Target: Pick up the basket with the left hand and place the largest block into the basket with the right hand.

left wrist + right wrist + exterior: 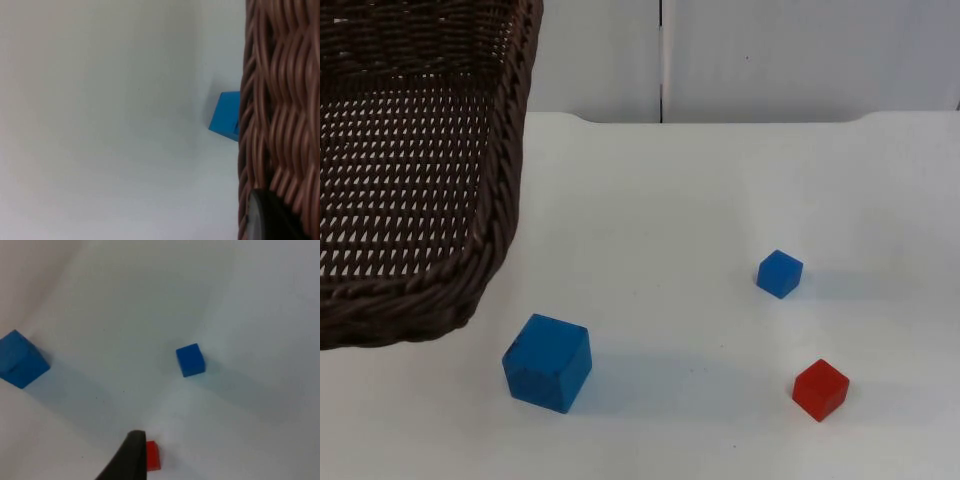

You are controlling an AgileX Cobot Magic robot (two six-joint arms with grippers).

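Observation:
The dark brown wicker basket [410, 200] hangs lifted above the table's left side, close to the top camera. My left gripper [272, 220] is shut on its woven rim [280, 100]. The largest block, a big blue cube [547, 362], sits on the table just off the basket's near right corner. It is also in the right wrist view [20, 359], and a blue block [225, 116] peeks out beside the rim in the left wrist view. My right gripper [131, 462] hovers high outside the top camera's view, holding nothing that I can see.
A small blue cube [779, 273] [190, 360] lies right of centre. A small red cube [820, 389] lies nearer the front right. The white table [720, 180] ends at the grey partition wall [800, 60] behind.

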